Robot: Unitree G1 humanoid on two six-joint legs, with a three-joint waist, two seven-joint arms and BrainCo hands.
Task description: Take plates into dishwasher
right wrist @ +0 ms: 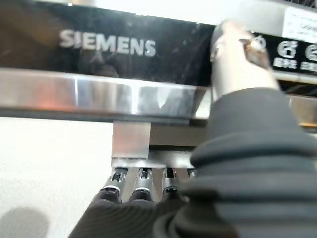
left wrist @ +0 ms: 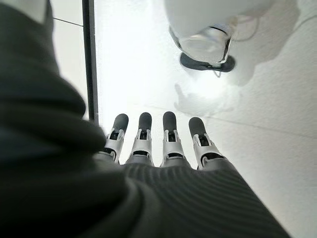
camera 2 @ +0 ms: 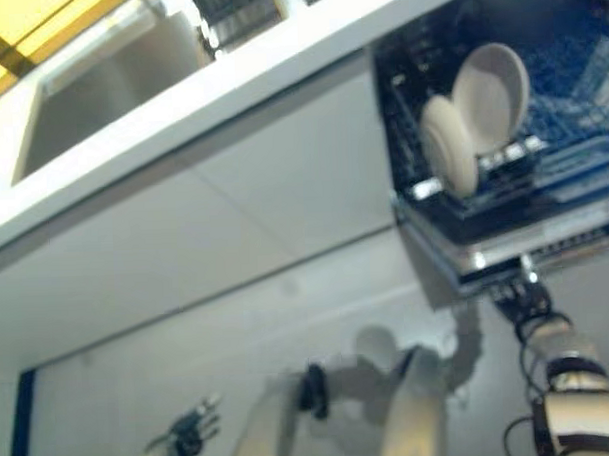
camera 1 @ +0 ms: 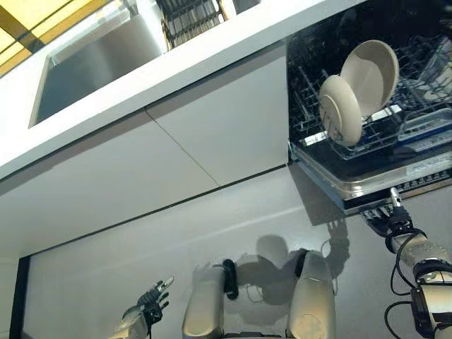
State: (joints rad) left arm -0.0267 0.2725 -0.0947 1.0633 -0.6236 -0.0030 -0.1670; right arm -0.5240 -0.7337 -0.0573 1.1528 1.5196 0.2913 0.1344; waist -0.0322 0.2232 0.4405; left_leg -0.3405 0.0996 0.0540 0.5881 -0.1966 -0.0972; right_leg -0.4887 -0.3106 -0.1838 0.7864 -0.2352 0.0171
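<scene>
Open-fingered left hand (camera 1: 145, 308) hangs empty; right hand (camera 1: 387, 220) reaches under door (camera 1: 395, 176), grip unclear; plates (camera 1: 357, 88) stand on edge.

A stainless steel sink (camera 1: 99, 60) is set into a white bench (camera 1: 212, 49), far from the right hand, up and across toward the left side. A dark slatted rack (camera 1: 191, 18) sits in the sink, on the side nearer the right hand. Pale cabinet fronts (camera 1: 212, 127) run beneath the bench edge. A light grey floor (camera 1: 106, 268) spreads below, around the left hand.
</scene>
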